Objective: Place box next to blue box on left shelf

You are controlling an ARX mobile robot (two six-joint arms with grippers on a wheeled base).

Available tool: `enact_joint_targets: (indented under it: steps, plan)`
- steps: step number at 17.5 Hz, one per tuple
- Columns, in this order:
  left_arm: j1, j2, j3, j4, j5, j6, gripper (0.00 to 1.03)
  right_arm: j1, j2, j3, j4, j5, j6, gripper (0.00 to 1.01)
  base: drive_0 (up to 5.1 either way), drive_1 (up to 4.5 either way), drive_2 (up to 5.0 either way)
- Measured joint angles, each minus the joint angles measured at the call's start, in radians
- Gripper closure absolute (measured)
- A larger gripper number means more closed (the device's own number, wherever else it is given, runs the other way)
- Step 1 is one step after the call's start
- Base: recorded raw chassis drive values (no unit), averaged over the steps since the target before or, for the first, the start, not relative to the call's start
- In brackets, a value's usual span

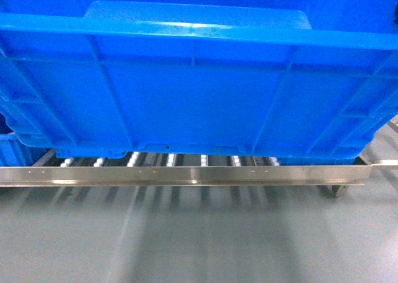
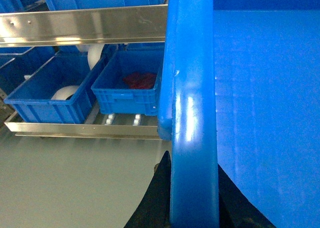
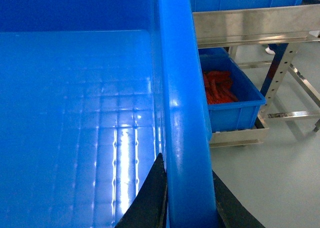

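Note:
The box (image 1: 199,90), a large bright blue ribbed crate, fills the upper head view. Its bottom lip hangs well above the white rollers of the lower level. My left gripper (image 2: 194,188) is shut on the box's left rim (image 2: 192,87), one black finger on each side. My right gripper (image 3: 187,188) is shut on the right rim (image 3: 177,87) the same way. A sliver of another blue box (image 1: 6,147) shows at the far left on the shelf.
Left of the crate, smaller blue bins (image 2: 127,85) sit on the lower roller level (image 2: 75,129), one holding red parts, another (image 2: 50,95) white rolls. On the right, a bin of red parts (image 3: 230,95) sits by the rack's legs (image 3: 280,72). Grey floor (image 1: 199,239) lies in front.

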Motion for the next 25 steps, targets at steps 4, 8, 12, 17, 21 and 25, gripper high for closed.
enact_joint_targets:
  steps: [4,8,12,17,21,25]
  plan:
    - [0.0,0.0,0.0,0.0,0.0,0.0,0.94,0.0,0.0,0.0,0.001,0.0,0.0,0.92,0.0,0.0,0.0]
    - [0.0,0.0,0.0,0.0,0.0,0.0,0.94,0.0,0.0,0.0,0.0,0.0,0.0,0.92,0.0,0.0,0.0]
    - [0.0,0.0,0.0,0.0,0.0,0.0,0.94,0.0,0.0,0.0,0.001,0.0,0.0,0.92,0.0,0.0,0.0]
    - [0.0,0.0,0.0,0.006,0.0,0.0,0.94,0.0,0.0,0.0,0.006,0.002,0.0,0.92,0.0,0.0,0.0]
    - [0.0,0.0,0.0,0.001,0.0,0.0,0.94,0.0,0.0,0.0,0.002,0.003,0.0,0.92,0.0,0.0,0.0]
    - [0.0,0.0,0.0,0.001,0.001,0.0,0.94,0.0,0.0,0.0,0.001,0.003,0.0,0.92,0.0,0.0,0.0]
